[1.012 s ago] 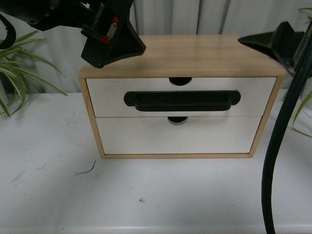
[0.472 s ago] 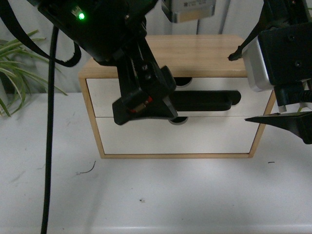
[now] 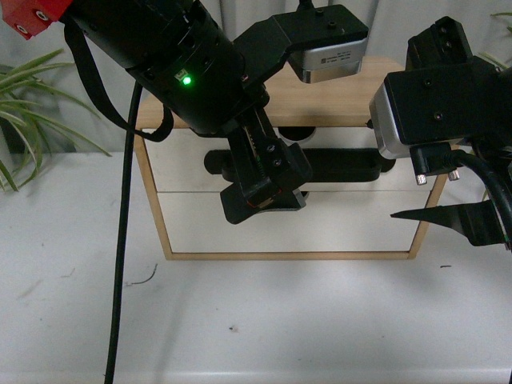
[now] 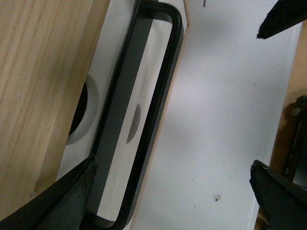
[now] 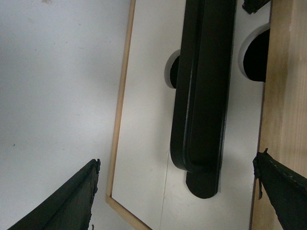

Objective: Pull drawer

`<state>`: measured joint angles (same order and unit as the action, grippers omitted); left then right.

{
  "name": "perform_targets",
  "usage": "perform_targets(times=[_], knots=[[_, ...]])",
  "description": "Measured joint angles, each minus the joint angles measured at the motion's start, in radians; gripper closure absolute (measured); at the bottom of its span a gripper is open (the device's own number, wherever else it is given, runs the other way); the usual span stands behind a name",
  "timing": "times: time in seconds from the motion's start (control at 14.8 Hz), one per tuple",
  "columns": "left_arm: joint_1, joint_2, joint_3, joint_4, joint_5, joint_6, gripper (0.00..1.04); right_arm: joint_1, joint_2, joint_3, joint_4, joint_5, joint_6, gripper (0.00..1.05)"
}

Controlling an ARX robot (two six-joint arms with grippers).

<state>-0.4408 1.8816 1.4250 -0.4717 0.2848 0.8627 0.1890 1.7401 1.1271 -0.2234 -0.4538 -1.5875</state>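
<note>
We had the left claw spread wide right in front of the drawer, one finger just by the black bar handle, couldn't tell if touching. Right claw was wide apart too, out by the handle's right end. Drawer sat shut, top slot of the wooden cabinet on the white table

Front cam: on the body, between the arms, facing forward and down at cabinet on table, mid range. Both wrist cams: close in above the cabinet top, looking down the drawer front to the table. All three share the black handle.
</note>
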Motion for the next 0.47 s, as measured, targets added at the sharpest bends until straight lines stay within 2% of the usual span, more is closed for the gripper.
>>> perform_targets(times=[0.47], knots=[[0.039,0.026,-0.023,0.041,-0.013,0.002,0.07,0.015,0.066,0.006,0.026,0.031,0.002,0.06]])
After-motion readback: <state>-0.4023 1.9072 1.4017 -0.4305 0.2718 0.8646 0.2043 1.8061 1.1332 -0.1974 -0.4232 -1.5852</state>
